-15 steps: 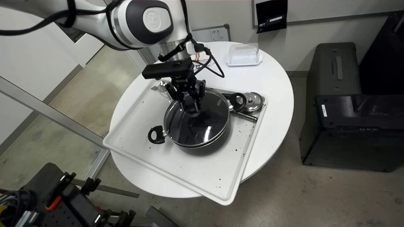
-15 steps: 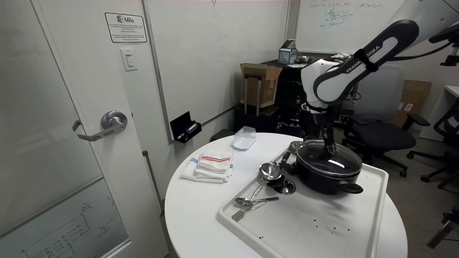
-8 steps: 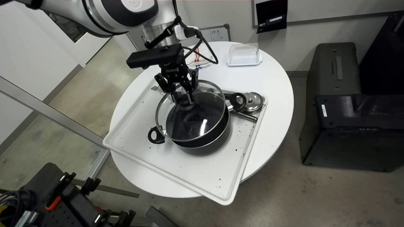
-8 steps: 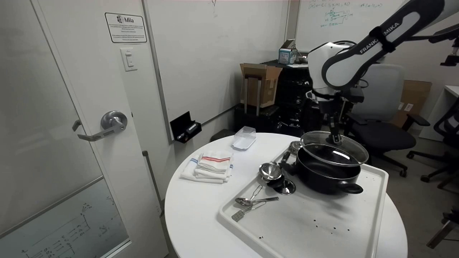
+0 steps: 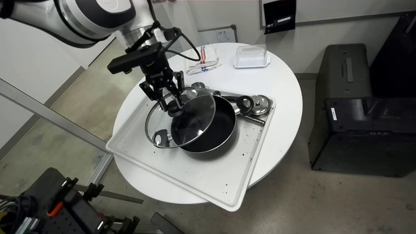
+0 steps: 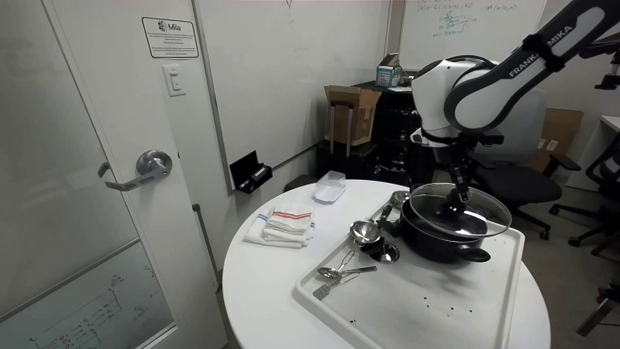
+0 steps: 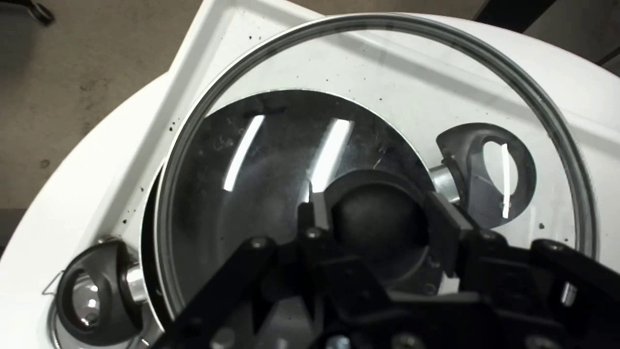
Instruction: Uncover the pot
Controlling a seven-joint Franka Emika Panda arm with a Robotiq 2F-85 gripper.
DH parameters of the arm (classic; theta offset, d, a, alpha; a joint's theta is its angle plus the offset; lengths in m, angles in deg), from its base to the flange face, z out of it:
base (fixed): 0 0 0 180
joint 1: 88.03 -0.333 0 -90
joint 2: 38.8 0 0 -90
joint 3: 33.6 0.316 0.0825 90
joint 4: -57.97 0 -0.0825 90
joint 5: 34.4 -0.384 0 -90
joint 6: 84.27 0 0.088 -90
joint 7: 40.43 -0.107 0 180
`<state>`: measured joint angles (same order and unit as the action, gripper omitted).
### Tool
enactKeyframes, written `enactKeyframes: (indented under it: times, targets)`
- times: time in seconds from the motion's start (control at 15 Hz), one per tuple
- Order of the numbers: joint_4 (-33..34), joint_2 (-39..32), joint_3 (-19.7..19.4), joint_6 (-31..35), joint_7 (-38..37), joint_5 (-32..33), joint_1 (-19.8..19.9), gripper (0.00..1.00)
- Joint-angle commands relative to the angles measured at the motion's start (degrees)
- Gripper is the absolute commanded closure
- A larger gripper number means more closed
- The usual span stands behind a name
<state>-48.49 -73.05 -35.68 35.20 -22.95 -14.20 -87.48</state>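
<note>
The black pot (image 5: 219, 130) stands upright on the tray, its dark inside partly open to view; it also shows in an exterior view (image 6: 426, 245) and the wrist view (image 7: 115, 291). My gripper (image 5: 172, 109) is shut on the black knob of the round glass lid (image 5: 156, 122). In an exterior view the gripper (image 6: 462, 196) holds the lid (image 6: 489, 206) off to one side, overlapping part of the pot and one handle. The lid looks slightly tilted. In the wrist view the knob (image 7: 380, 223) lies between the fingers of the gripper (image 7: 382, 213).
The white tray (image 5: 195, 175) lies on a round white table (image 5: 286, 94). Small metal cookware (image 6: 365, 232) and utensils (image 6: 339, 274) lie beside the pot. Folded towels (image 6: 286, 225) and a clear-lidded container (image 6: 330, 186) stand further off. An office chair (image 6: 518, 189) is behind the table.
The lid has come up off the pot with my gripper and moved sideways over one pot handle. Part of the pot's inside is now uncovered. The pot has stayed in place.
</note>
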Motion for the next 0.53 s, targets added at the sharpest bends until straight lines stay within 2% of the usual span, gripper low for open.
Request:
enactKeyframes:
  times: [0.0, 0.47]
  targets:
    - [-6.29, 4.01, 0.65, 1.92, -3.51, 5.65, -4.28, 0.75]
    - [-11.69, 3.93, 3.26, 5.27, -10.75, 12.98, -12.36, 0.75]
